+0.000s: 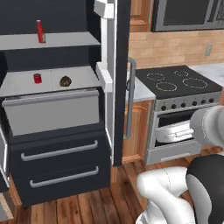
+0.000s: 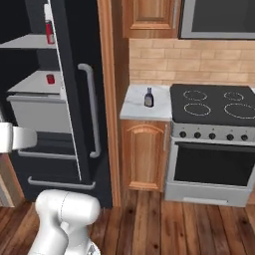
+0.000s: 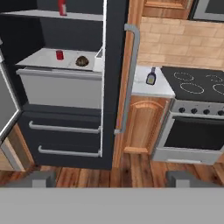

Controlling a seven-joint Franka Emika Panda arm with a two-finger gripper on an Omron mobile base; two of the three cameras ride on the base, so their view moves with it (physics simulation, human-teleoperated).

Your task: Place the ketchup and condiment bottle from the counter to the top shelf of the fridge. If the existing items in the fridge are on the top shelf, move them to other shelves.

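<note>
1. The tool (image 3: 109,177) is spread wide and holds nothing; its two dark tips rise at the bottom of the hand view, well back from fridge and counter alike.
2. The bottle (image 3: 151,77) stands upright on the counter (image 3: 144,89), at about 1 o'clock from the tool in the hand view. Its long axis is vertical, neck up, so a level approach with the fingers either side of the body looks the likely fit.
3. In the right base view the bottle (image 2: 148,97) sits about midway between the counter's (image 2: 134,112) back and front, near the stove (image 2: 211,107) at its 3 o'clock and with bare slab at its 9 o'clock.
4. The ketchup (image 1: 40,32) already stands on the top shelf (image 1: 65,40); the can (image 1: 37,78) and the brown lump (image 1: 65,81) sit on the shelf below, apart from each other. So the bottle seems the one item left.
5. Edges to mind: the open fridge (image 3: 65,144) door and its grey handle (image 3: 127,78) stand between fridge interior and counter, at 12 o'clock from the tool. I judge the reach should swing to the right of the handle.
6. Room: the top shelf shows bare panel at the ketchup's 3 o'clock, enough for the bottle, I judge.
</note>
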